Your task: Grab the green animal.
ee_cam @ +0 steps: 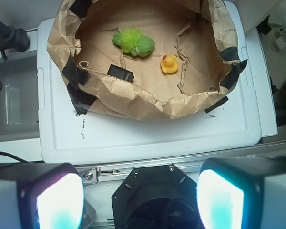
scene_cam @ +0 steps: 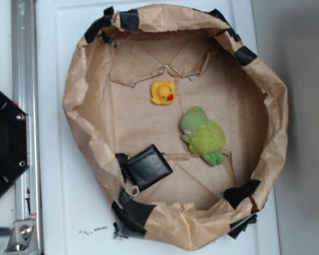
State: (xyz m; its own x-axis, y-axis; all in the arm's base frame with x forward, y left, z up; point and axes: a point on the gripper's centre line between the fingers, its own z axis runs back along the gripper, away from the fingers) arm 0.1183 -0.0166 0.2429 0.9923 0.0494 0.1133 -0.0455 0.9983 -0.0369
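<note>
The green animal (scene_cam: 202,136), a fuzzy lime-green plush with a smoother pale-green head, lies on the floor of a brown paper basin (scene_cam: 80,90), right of its middle. In the wrist view the green animal (ee_cam: 133,41) lies at the far side of the basin (ee_cam: 114,98). My gripper (ee_cam: 139,200) is open and empty, its two glowing pads wide apart at the bottom of the wrist view, high above the robot base and well short of the basin. The gripper does not show in the exterior view.
A small yellow rubber duck (scene_cam: 164,92) with a red beak sits near the basin's far wall, but right of its middle in the wrist view (ee_cam: 169,64). A black square block (scene_cam: 147,167) lies by the left wall. The basin stands on a white lid (scene_cam: 58,212). The black robot base (scene_cam: 4,143) is at left.
</note>
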